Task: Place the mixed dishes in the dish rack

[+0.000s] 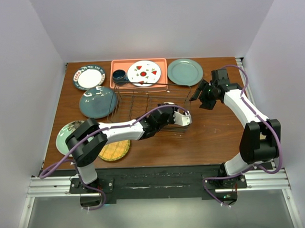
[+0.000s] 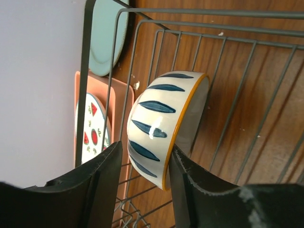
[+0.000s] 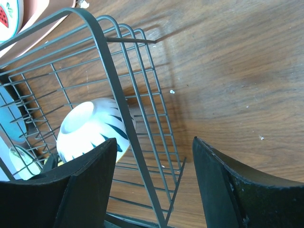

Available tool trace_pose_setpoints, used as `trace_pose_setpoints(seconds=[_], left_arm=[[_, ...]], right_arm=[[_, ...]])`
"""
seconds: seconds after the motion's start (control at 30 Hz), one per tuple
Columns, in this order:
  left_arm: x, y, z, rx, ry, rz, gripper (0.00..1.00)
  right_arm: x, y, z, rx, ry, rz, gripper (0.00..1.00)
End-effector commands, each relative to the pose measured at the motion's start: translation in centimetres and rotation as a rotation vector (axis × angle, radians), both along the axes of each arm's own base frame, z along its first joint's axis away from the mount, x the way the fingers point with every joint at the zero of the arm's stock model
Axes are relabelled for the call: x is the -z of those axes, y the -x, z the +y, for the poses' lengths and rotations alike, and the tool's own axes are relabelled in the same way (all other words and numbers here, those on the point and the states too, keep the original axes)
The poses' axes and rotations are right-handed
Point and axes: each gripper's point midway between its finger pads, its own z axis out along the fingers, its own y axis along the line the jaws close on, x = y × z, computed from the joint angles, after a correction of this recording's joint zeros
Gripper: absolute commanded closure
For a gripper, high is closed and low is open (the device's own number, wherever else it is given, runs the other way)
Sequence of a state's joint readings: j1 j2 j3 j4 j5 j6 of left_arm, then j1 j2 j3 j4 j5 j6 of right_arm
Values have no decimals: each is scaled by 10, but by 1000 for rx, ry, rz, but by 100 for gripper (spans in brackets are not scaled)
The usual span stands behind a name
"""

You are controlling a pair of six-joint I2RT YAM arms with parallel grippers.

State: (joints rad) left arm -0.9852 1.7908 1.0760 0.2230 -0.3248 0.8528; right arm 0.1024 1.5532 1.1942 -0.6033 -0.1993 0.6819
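A cream bowl with dark blue stripes and an orange rim stands on its side inside the dish rack, at its right end. My left gripper straddles the bowl's rim. One finger touches the inside and the other stands off the outer wall with a gap, so the jaws are open. In the right wrist view the bowl shows behind the dish rack's wires. My right gripper hovers open and empty over the table just right of the rack. The dark teal plate, green-rimmed white plate, pale green plate and yellow woven plate lie left of the rack.
Behind the rack a salmon-pink tray holds a white plate with red fruit marks and a small dark cup. A grey-green plate lies at the back right. White walls close in the table on three sides.
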Motion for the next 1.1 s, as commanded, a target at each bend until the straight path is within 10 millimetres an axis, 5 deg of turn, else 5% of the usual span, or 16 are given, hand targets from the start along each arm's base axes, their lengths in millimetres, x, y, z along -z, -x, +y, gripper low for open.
trace_pose_setpoints(seconds=[0.0,0.13,0.27,0.6,0.8,1.07], left_arm=[[-18,9,-6,-1,93,46,48],[-19,14,-5,-4,109,70,40],[-31,16,-4,-6,139,75,0],[-76,29,-13,39,246,131,0],[-84,44,-11,60,260,208,0],[-102,41,-9,1,372,220,0]], right_arm=[[-7,-9,-3,30,-2,-39,32],[-8,-11,-4,42,1,-42,32],[-5,-11,-4,48,0,-34,32],[-10,-11,-7,60,18,-41,32],[-11,-11,-8,68,16,-43,32],[-38,-19,-3,14,36,-137,32]])
